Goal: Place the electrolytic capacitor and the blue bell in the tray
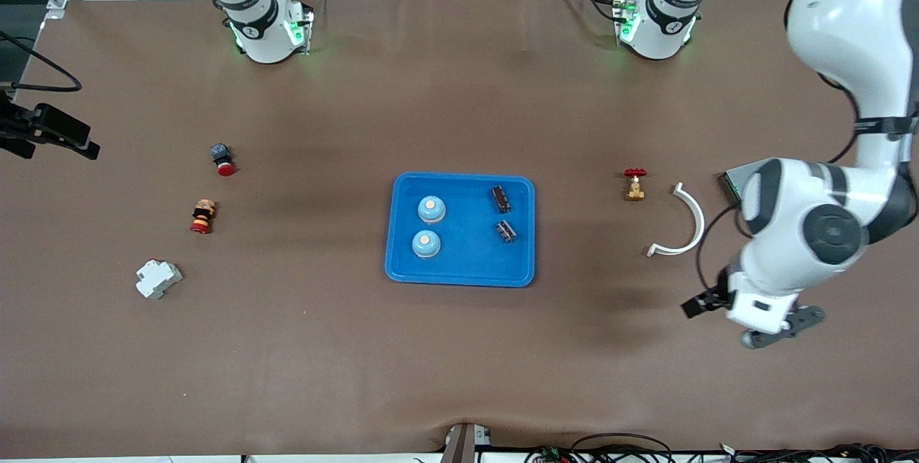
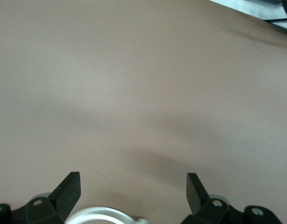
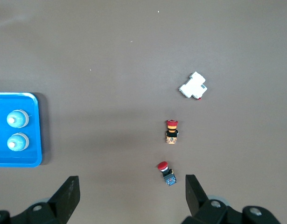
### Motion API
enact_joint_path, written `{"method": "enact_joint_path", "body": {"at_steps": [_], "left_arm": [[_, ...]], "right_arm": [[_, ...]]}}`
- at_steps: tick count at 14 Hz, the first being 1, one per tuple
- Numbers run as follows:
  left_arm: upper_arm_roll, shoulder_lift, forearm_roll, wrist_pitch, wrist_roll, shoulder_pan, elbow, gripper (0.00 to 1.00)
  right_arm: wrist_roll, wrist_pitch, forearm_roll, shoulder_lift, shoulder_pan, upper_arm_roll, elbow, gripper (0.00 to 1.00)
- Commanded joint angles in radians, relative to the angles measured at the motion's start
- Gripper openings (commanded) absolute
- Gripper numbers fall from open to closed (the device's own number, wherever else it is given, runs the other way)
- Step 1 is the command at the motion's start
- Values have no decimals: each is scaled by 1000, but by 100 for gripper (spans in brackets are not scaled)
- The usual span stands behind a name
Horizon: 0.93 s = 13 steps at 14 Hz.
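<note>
Obs.: the tray (image 1: 467, 258) sits mid-frame in the front view. All task items are inside it.
- The farther bell (image 1: 431, 209) and nearer bell (image 1: 426, 243) stand upright at the tray's end toward the right arm, close together and not touching.
- The farther capacitor (image 1: 501, 198) and nearer capacitor (image 1: 506, 231) lie on their sides at the end toward the left arm, apart from each other.

Judgement: placement looks complete. Nothing of the task remains on the bare table.

My pincers:
- My left gripper (image 1: 747, 323) is spread wide and empty. It hangs over bare table in the lower part of the front view, toward the left arm's end. Its wrist view shows the brown mat, a sliver of the white curved clip (image 1: 686, 222), and the table's edge with black cables at the top right.
- My right gripper (image 3: 131, 182) is also wide and empty. It is up over the right arm's end of the table, looking down on two red push buttons (image 3: 171, 131) and a white breaker (image 3: 193, 86). Only the right arm is waiting; the left is moving.

Handling notes, should a re-grip be needed (judgement):
- The bells are probably light and rigid, with a smooth dome that would slip. I would pinch across the base skirt or close around the top button from straight above.
- The capacitors are small, stiff cylinders and will roll. I would grip across the barrel at mid-length, jaws square to its axis, staying off the leads, which I cannot make out.
- The tray rim is low, so a vertical approach clears it.
</note>
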Motion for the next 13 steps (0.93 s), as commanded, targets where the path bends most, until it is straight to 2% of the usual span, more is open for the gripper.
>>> {"method": "enact_joint_path", "body": {"at_steps": [1,4,8,10,13], "left_arm": [[-32,-42,-57,-22,205,84,-21,100],[-35,-71,-66,-116,346,124,8,100],[-35,-123,-75,-340,373,103,111,100],[-43,-185,-98,-346,374,101,111,100],[-52,-213,-103,-343,383,101,111,100]], "right_arm": [[-15,2,-18,-29,-17,15,-32,100],[-15,1,-18,-29,-17,15,-32,100],[-15,-1,-18,-29,-17,15,-32,100],[-15,-1,-18,-29,-15,15,-32,100],[-13,-1,-18,-29,-17,15,-32,100]]}}
